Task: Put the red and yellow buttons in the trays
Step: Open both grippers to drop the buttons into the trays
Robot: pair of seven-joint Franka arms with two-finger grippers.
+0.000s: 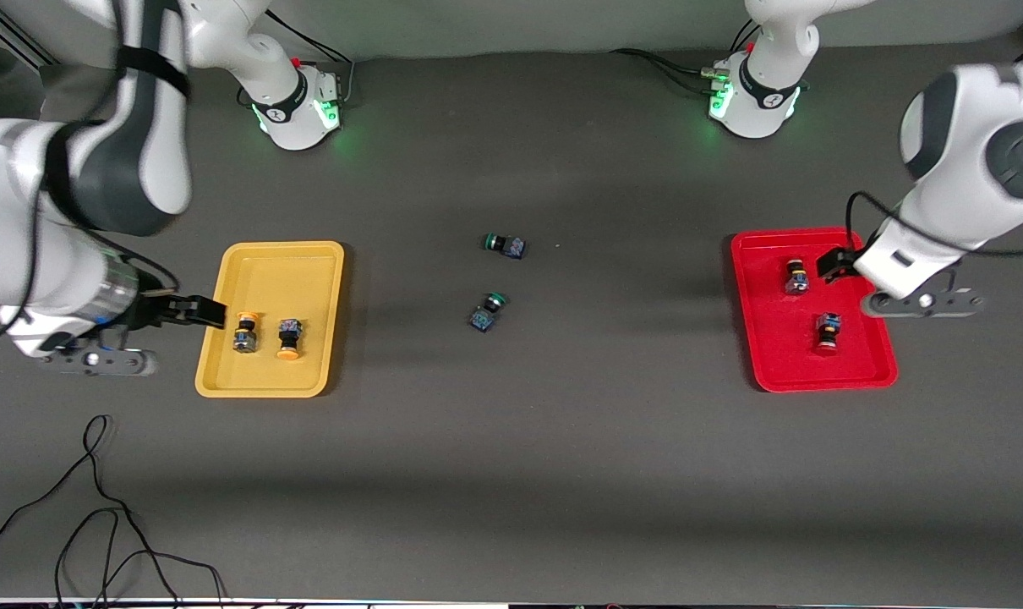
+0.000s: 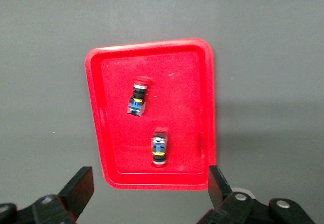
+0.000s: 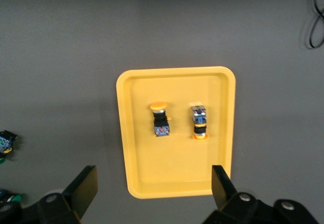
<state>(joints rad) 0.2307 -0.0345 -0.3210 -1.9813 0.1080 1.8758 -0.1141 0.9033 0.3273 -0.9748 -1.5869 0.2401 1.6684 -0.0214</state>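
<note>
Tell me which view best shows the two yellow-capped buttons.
The right wrist view: both yellow-capped buttons lie large and unobstructed in the yellow tray. The front view shows them small. The left wrist view shows none, only the red tray.

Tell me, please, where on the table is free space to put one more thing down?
Bare table lies between the yellow tray and the two green buttons, between those and the red tray, and nearer the front camera than both trays. It is crowded at the trays: each holds two buttons, with the open right gripper and left gripper beside them.
</note>
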